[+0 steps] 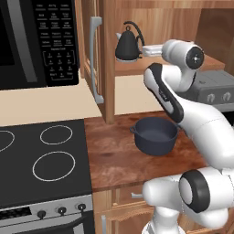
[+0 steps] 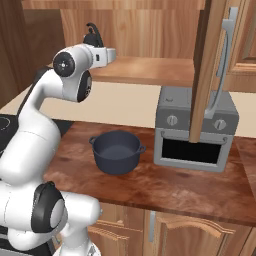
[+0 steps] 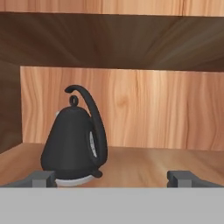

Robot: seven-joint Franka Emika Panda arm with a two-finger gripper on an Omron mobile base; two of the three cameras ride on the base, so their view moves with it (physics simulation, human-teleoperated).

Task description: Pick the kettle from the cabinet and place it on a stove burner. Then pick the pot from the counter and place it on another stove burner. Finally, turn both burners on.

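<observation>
Left base view: kettle (image 1: pixel 127 45) up on the cabinet (image 1: pixel 106 59) shelf, roughly 9 o'clock off the hand. Right base view: only the handle peeking out behind the wrist. Hand view: gripper (image 3: pixel 112 178) wide open, holding nothing; kettle standing upright, off toward 8 o'clock, so needs shifting left.

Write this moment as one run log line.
phase: reaching for kettle | claw: open, empty | kettle: upright on cabinet shelf | pot: on counter
</observation>
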